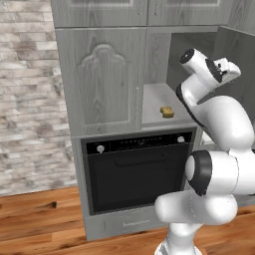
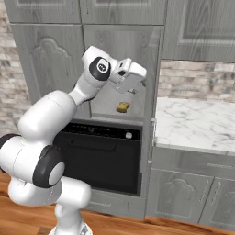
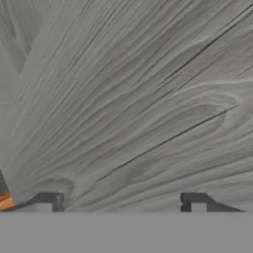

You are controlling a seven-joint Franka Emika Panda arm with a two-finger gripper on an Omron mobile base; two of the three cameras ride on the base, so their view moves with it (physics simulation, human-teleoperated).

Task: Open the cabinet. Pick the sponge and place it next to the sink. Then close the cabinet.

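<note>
The sponge (image 1: 167,112) (image 2: 122,107) is a single small mustard-yellow block lying flat on the shelf (image 1: 159,102) inside the open right half of the cabinet (image 1: 102,79) (image 2: 46,50). Its long axis runs roughly side to side across the shelf, parallel to the front edge, and it sits near that edge, well apart from the cabinet's side walls. Nothing touches it.

The cabinet has two doors. The left door (image 1: 103,82) is closed, showing its raised arched panel and a slim vertical handle (image 1: 137,102) at its right edge. The right door (image 2: 153,73) is swung out, seen edge-on in the right base view.

The gripper (image 2: 134,87) (image 3: 121,200) hangs in front of the open compartment, above the sponge and apart from it. In the hand view its two dark fingertips (image 3: 49,200) stand wide apart with nothing between them, facing grey wood grain at close range.

Below the cabinet is one black built-in oven (image 1: 137,174) (image 2: 103,158) with two white knobs. To the right is one marble counter (image 2: 195,124) over low cabinets (image 2: 193,193). A brick wall (image 1: 30,99) is to the left, and the floor (image 1: 40,219) is wood.
</note>
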